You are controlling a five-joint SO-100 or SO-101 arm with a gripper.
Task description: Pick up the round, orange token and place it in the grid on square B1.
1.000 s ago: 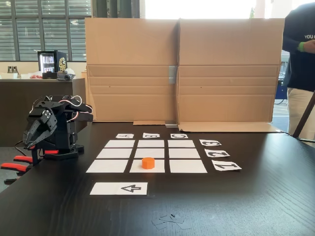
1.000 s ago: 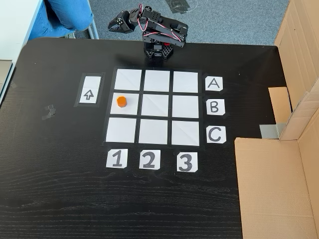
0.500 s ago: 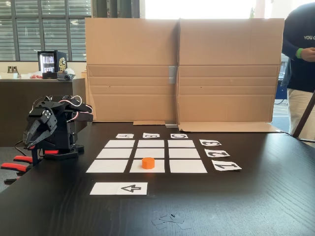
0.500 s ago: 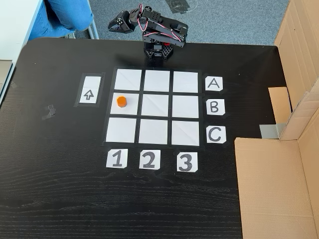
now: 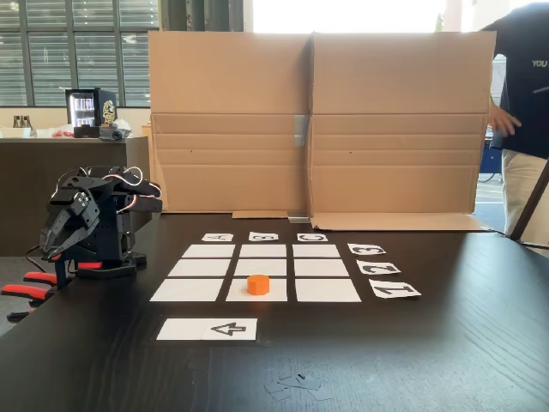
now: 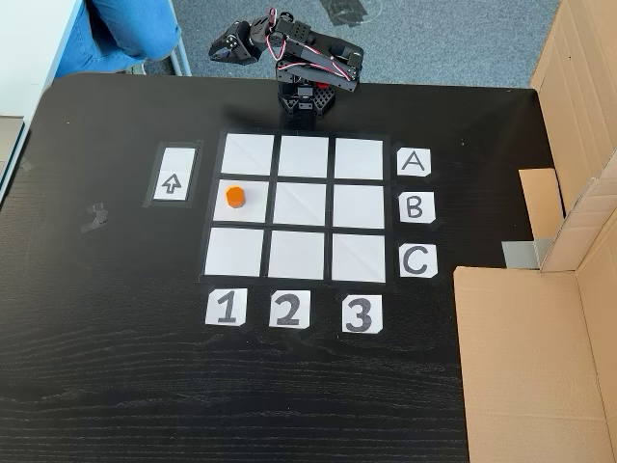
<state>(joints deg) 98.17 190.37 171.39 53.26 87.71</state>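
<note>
Fingers (image 5: 58, 240) are seen close together, nothing between them; whether fully closed cannot be told. The gripper (image 6: 220, 50) is held out to the left of the arm base (image 6: 307, 96), off the table edge (image 6: 58, 92) in the top-down fixed view, well apart from the grid (image 6: 301, 206). Left of the grid, the arrow strip (image 6: 174, 175) is taped. The orange token (image 6: 234, 197) is seated on square B1 (image 6: 253, 205), upright, in the B-label (image 6: 415, 206) row, above the 1 label (image 6: 227, 309). Cardboard panels (image 5: 317, 120) are stood behind.
</note>
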